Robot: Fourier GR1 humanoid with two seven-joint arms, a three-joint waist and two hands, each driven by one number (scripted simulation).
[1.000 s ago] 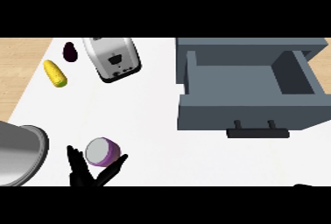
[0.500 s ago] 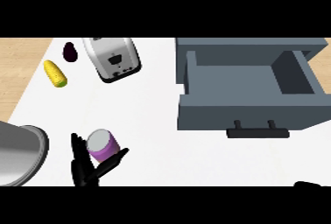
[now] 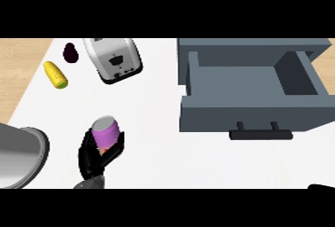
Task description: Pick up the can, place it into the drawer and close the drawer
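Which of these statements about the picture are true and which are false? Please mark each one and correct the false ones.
1. The left hand holds the purple can. True.
2. The drawer is closed. False: it stands open, and nothing shows inside it.
3. The corn cob lies inside the drawer. False: it lies on the counter, left of the toaster.
4. The drawer's handle faces the view's lower edge. True.
5. The can is to the left of the drawer. True.

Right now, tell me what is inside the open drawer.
The drawer stands open and its grey floor shows nothing lying in it. The part still under the cabinet top is hidden. The can is outside, held in the left hand.
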